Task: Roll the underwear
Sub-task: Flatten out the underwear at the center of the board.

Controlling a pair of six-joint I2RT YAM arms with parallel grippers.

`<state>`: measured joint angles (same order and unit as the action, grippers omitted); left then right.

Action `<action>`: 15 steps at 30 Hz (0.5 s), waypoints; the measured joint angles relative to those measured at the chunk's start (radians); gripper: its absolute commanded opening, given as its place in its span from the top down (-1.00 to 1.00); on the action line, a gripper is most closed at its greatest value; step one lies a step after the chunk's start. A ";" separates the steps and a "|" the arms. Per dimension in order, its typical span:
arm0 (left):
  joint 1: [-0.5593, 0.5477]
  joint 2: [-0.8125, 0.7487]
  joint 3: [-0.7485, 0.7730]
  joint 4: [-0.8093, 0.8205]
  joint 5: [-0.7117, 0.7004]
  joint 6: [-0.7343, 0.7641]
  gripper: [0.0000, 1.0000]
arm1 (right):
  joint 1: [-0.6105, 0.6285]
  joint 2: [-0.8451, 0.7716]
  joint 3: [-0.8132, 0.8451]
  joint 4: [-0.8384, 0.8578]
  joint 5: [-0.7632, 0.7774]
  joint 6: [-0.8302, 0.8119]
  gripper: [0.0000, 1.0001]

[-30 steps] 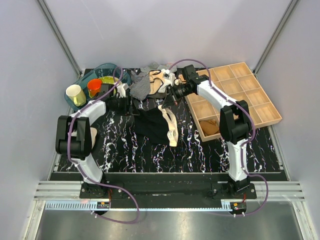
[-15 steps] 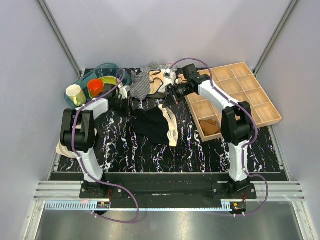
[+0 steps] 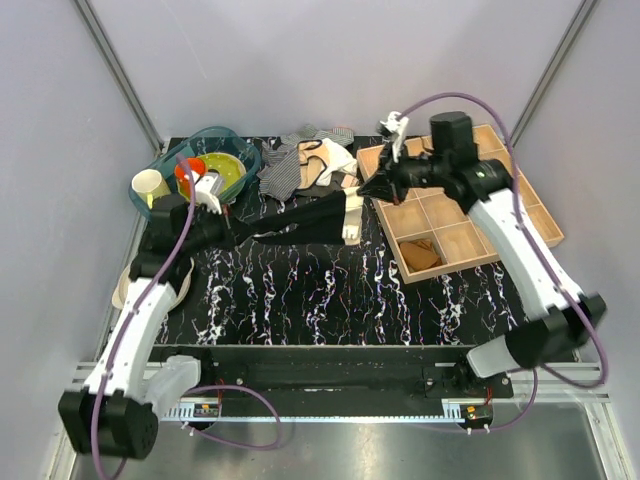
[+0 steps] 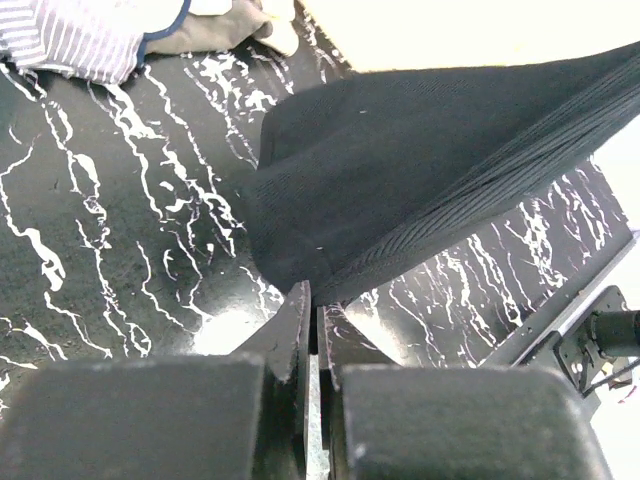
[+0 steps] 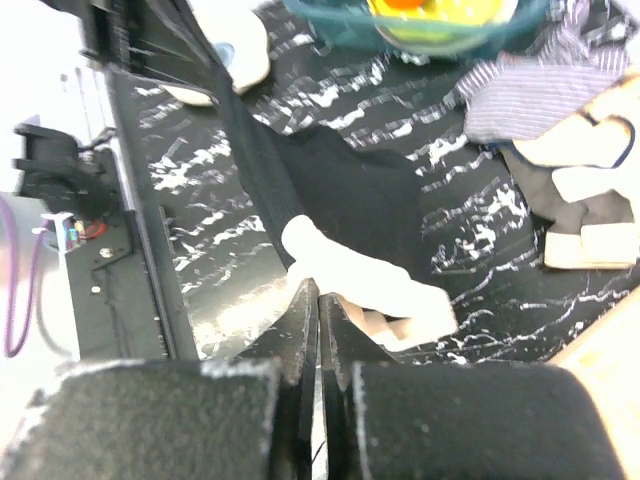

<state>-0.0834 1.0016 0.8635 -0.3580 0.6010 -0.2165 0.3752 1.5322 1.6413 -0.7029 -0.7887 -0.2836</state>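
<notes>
The underwear point(image 3: 300, 218) is black with a cream patch point(image 3: 352, 215). It hangs stretched as a long band above the marbled table between my two grippers. My left gripper point(image 3: 229, 233) is shut on its left end. In the left wrist view the black fabric point(image 4: 420, 160) runs out from the pinched fingertips of the left gripper point(image 4: 313, 300). My right gripper point(image 3: 369, 191) is shut on the right end by the cream patch. In the right wrist view the cream patch point(image 5: 360, 275) sits at the tips of the right gripper point(image 5: 318, 295), and the underwear point(image 5: 350, 200) stretches away from it.
A teal basin point(image 3: 236, 140) with cups stands at the back left. A grey-and-white striped cloth point(image 3: 285, 172) and other garments lie at the back middle. A wooden compartment tray point(image 3: 500, 190) at the right holds a tan bundle point(image 3: 422, 255).
My left gripper has shut on the underwear's edge. Both arms rose and drew apart, pulling the crumpled black heap into a taut band off the table.
</notes>
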 measured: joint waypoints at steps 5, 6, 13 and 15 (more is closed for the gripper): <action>-0.002 -0.193 -0.054 -0.009 0.037 -0.012 1.00 | -0.003 -0.234 -0.071 0.037 -0.112 0.056 1.00; -0.003 -0.231 -0.057 -0.014 0.050 -0.013 1.00 | -0.003 -0.266 -0.083 0.040 -0.145 0.068 1.00; -0.003 -0.471 -0.075 -0.014 0.166 -0.072 0.88 | -0.005 -0.422 -0.142 0.047 -0.277 0.138 1.00; -0.003 -0.520 -0.095 -0.008 0.193 -0.112 0.87 | -0.005 -0.449 -0.196 0.078 -0.261 0.172 1.00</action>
<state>-0.0868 0.4816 0.7681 -0.3656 0.7937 -0.3286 0.3702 1.0828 1.4452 -0.6250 -1.0500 -0.1120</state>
